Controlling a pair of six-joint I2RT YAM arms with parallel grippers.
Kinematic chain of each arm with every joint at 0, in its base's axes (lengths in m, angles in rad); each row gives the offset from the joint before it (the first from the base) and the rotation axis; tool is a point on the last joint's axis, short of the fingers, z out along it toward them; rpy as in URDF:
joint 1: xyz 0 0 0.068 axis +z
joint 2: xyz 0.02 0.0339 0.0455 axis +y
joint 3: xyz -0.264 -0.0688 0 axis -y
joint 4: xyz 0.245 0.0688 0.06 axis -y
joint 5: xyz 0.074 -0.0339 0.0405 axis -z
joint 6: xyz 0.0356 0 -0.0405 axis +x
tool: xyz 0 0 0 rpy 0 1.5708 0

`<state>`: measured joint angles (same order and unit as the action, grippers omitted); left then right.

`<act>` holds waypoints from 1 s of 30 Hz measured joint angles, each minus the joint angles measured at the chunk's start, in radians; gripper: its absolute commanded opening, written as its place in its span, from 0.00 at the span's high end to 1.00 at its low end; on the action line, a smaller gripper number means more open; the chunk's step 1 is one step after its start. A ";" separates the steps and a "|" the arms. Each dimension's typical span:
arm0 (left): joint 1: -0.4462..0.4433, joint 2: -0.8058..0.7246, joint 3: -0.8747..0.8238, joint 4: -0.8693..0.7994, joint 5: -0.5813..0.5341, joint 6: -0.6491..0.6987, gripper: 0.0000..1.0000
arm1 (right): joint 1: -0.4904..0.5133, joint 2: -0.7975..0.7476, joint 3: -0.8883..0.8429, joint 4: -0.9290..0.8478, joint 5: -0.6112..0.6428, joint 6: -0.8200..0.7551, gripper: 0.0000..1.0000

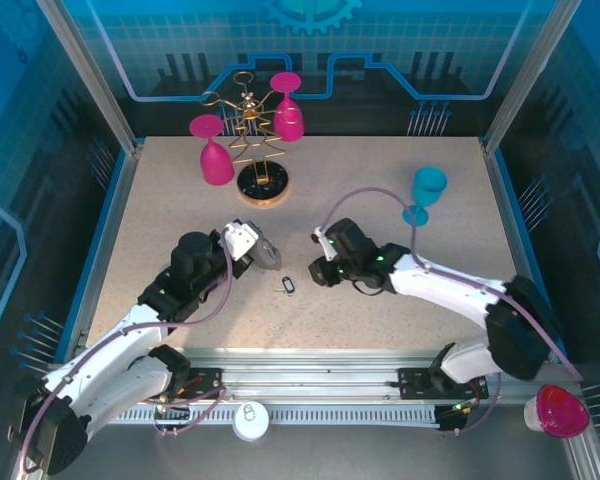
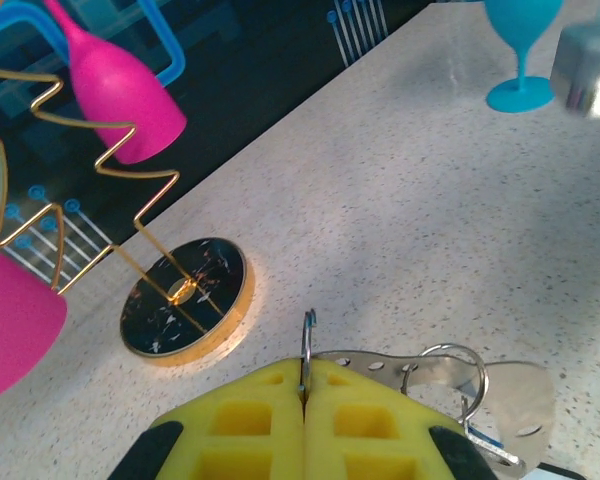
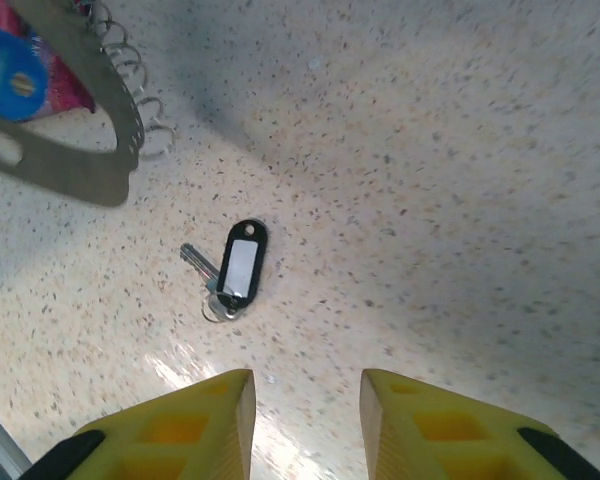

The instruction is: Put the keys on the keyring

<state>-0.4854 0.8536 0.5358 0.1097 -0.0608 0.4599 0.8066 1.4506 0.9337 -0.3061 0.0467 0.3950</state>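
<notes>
Clamping the keyring [image 2: 307, 335]: left jaws.

Speckled beige table [image 1: 180, 200], blue printed wall panels [image 1: 380, 40], aluminium frame posts [image 1: 90, 70]

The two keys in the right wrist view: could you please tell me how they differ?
The blue-headed key has a bright blue head; the dark-rimmed key has a black oval head with a pale centre. The blue-headed key appears raised beside the keyring pinched in the left gripper; the dark-rimmed key lies flat on the table, in front of the open right gripper. Both have rounded heads.
</notes>
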 measured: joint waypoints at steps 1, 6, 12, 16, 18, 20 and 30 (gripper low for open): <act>0.002 0.000 0.000 0.000 -0.008 -0.011 1.00 | 0.018 0.037 0.029 -0.013 0.010 0.035 0.64; 0.009 0.001 -0.018 0.026 -0.043 -0.044 1.00 | 0.123 0.184 0.132 -0.085 0.082 0.174 0.62; 0.026 0.005 -0.047 0.046 -0.085 -0.070 1.00 | 0.180 0.311 0.204 -0.141 0.115 0.274 0.60; 0.032 0.009 -0.049 0.056 -0.105 -0.071 1.00 | 0.196 0.389 0.259 -0.161 0.126 0.301 0.60; 0.032 0.009 -0.049 0.058 -0.111 -0.071 1.00 | 0.203 0.420 0.280 -0.166 0.130 0.309 0.61; 0.032 0.009 -0.050 0.061 -0.116 -0.071 1.00 | 0.207 0.446 0.299 -0.172 0.130 0.315 0.61; 0.032 0.010 -0.062 0.071 -0.119 -0.070 1.00 | 0.216 0.515 0.372 -0.232 0.179 0.345 0.82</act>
<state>-0.4534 0.8631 0.4736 0.1810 -0.1795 0.3897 1.0225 1.9652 1.3056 -0.5381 0.2260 0.7399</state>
